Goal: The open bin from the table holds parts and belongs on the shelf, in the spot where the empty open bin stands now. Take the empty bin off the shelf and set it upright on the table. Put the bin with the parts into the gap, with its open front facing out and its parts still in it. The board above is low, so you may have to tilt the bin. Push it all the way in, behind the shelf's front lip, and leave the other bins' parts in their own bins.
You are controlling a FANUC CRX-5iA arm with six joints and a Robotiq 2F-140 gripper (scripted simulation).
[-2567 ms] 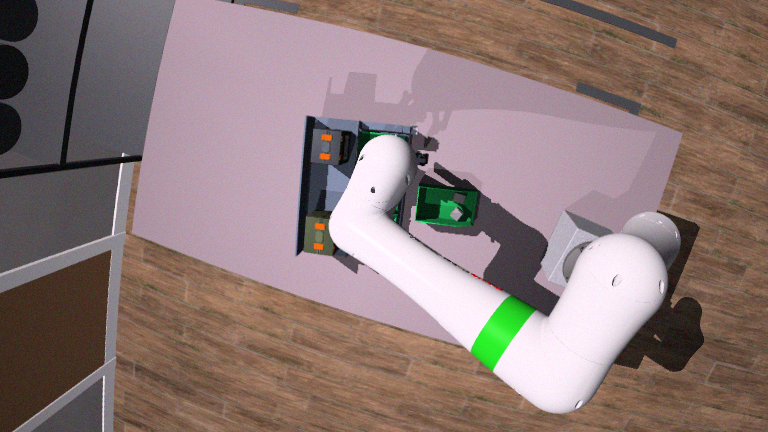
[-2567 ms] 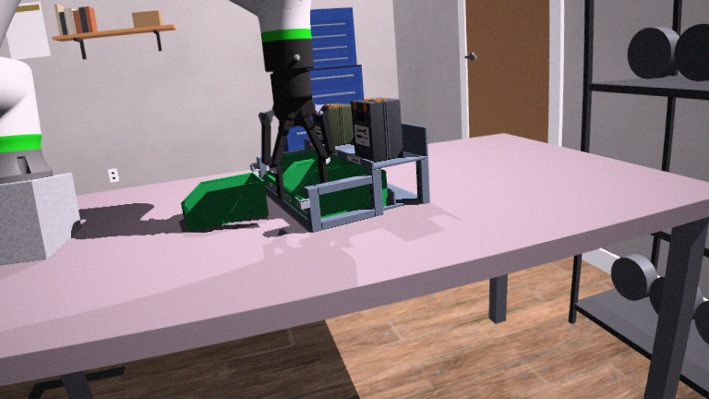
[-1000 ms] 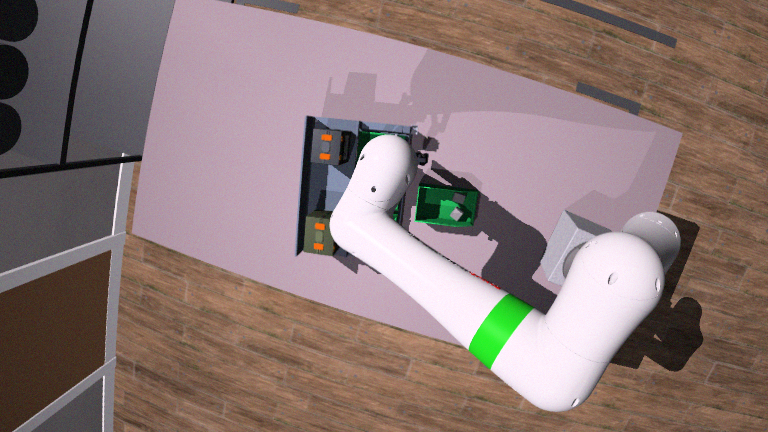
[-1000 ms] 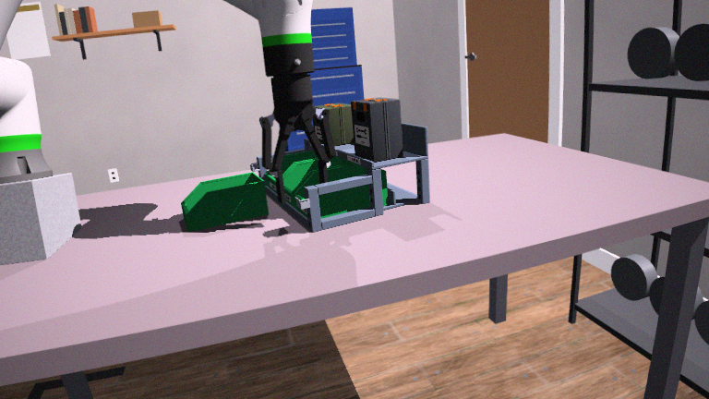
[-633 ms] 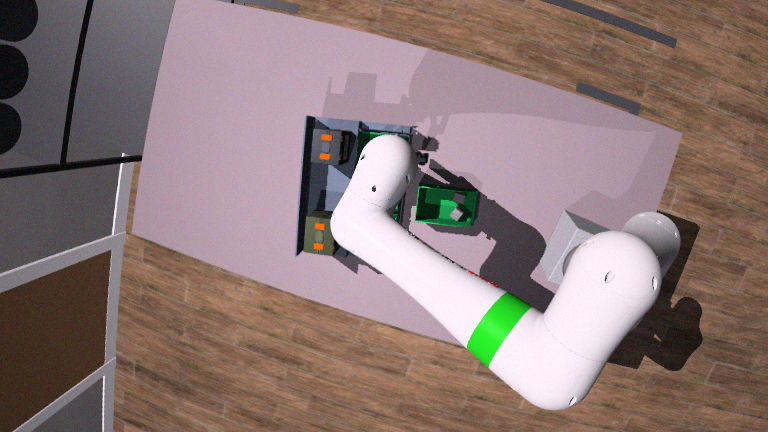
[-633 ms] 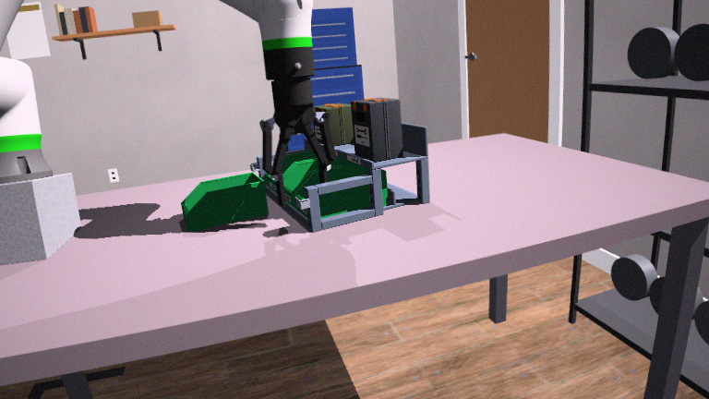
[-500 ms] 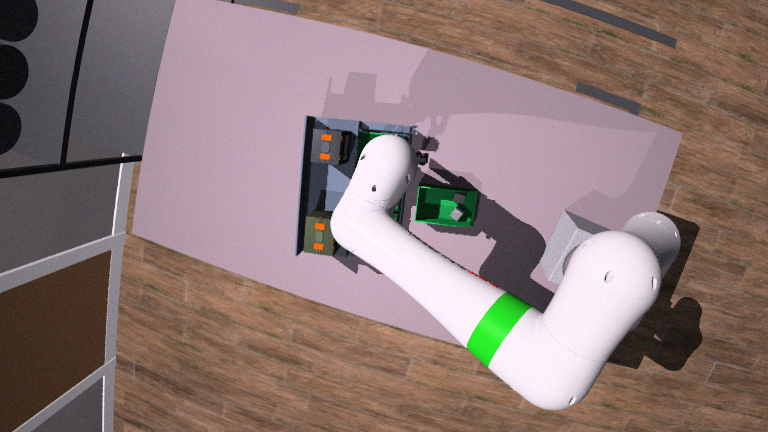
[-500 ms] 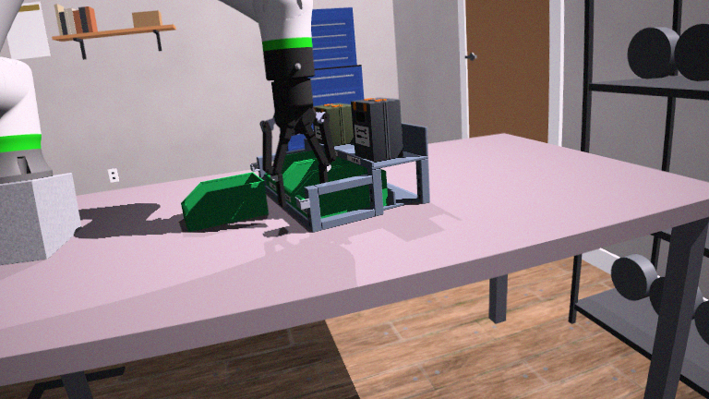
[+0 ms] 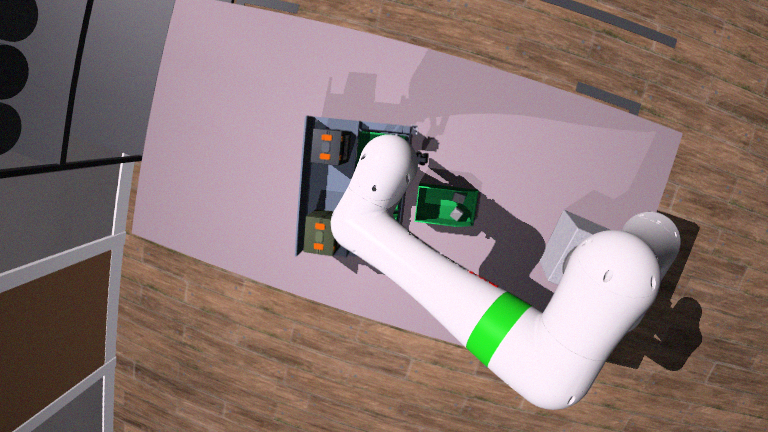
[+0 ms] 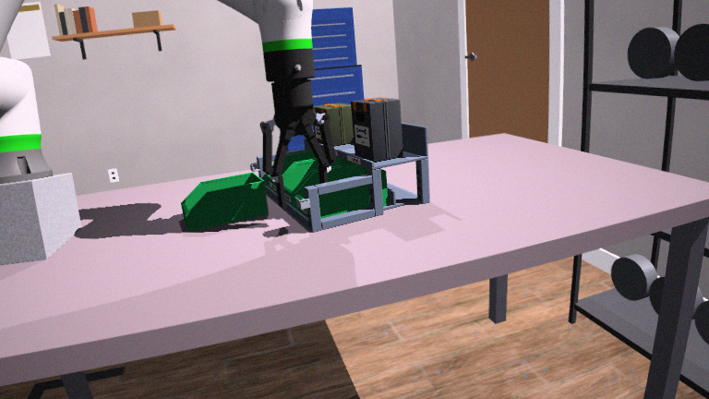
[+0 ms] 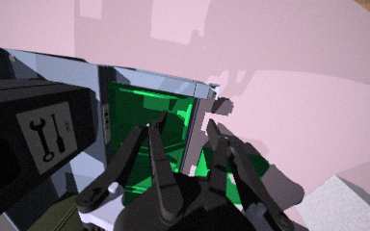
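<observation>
The green bin with grey parts lies on the table just in front of the shelf, and it also shows in the side view. The empty green bin stands in the shelf's lower level, under the low board. My gripper points down at the shelf's front. It is open, with one finger inside the empty bin's mouth and the other outside the shelf's front post. In the top view my arm hides the gripper and most of this bin.
A dark grey bin and an olive bin, both with orange parts, stand on the shelf's upper board. More green shows in the lower level beside my fingers. The robot's grey pedestal stands at the table's near end.
</observation>
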